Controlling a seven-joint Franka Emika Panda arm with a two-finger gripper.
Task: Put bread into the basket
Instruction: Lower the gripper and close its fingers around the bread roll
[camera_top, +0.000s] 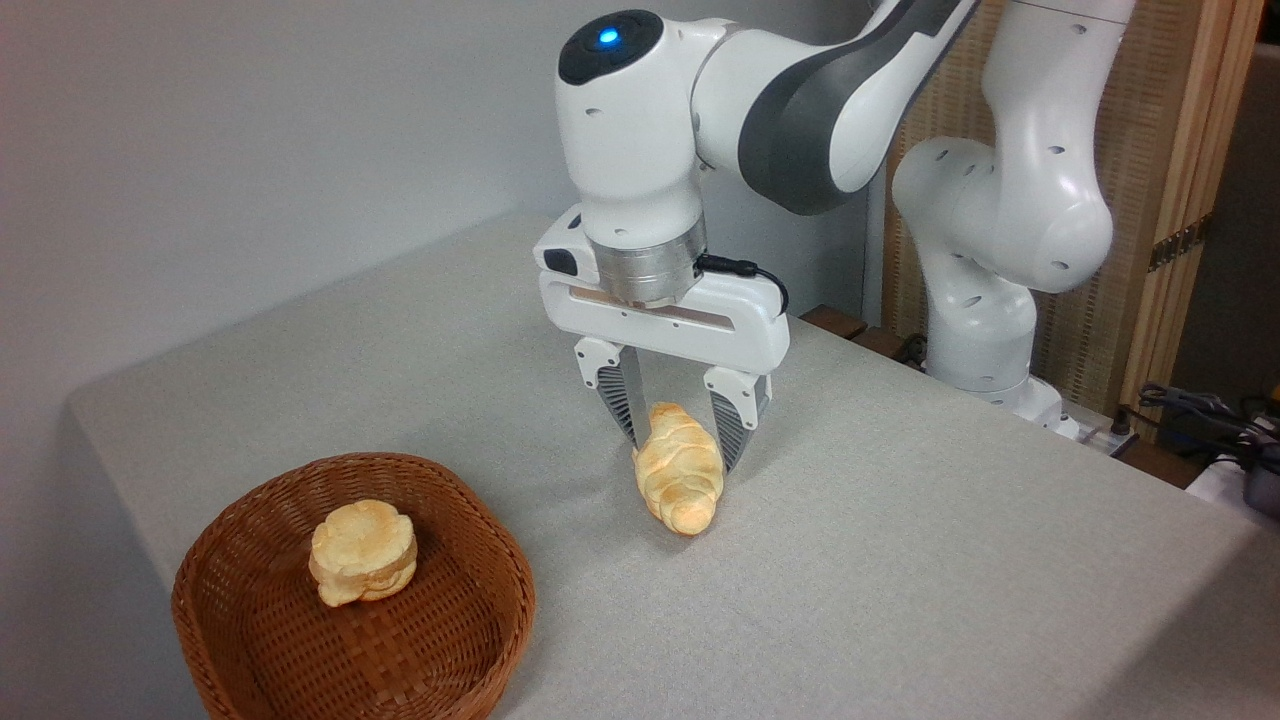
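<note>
Bread (680, 475), a golden-yellow tapered loaf with croissant-like ridges, lies on the grey bench (900, 560), roughly mid-surface, ridged side up, long axis running from back to front with its rounded front end pointing toward the near edge. Rear end of the loaf sits between the two fingers of the tool (678, 435). Tool belongs to a white and grey robot arm (700, 110), pointing straight down, fingertips low at the bench surface. Jaws fully open, one dark ribbed finger on each side of the loaf; left finger looks to be against the bread, right finger just beside it, contact on that side cannot be told. Bread looks to rest on the bench, not lifted.

Basket (260, 640), round shallow brown woven wicker, sits at the near left corner of the bench, its lower rim cut off by the picture edge. Inside it, toward the back half, a small round layered pale-yellow bun (362, 552) lies on the woven floor. Basket and bread are apart, bare bench between them; bread is to the right of and slightly behind the basket.

Arm's white base (1000, 300) stands past the far right edge of the bench. Blue light (607, 38) glows on the dark cap atop the wrist. Black cable (750, 272) plugs into the tool body on the right. Behind the arm, a light wooden slatted screen (1190, 150); dark cables (1200, 410) lie at far right off the bench. Plain grey wall (250, 130) behind the bench on the left.
</note>
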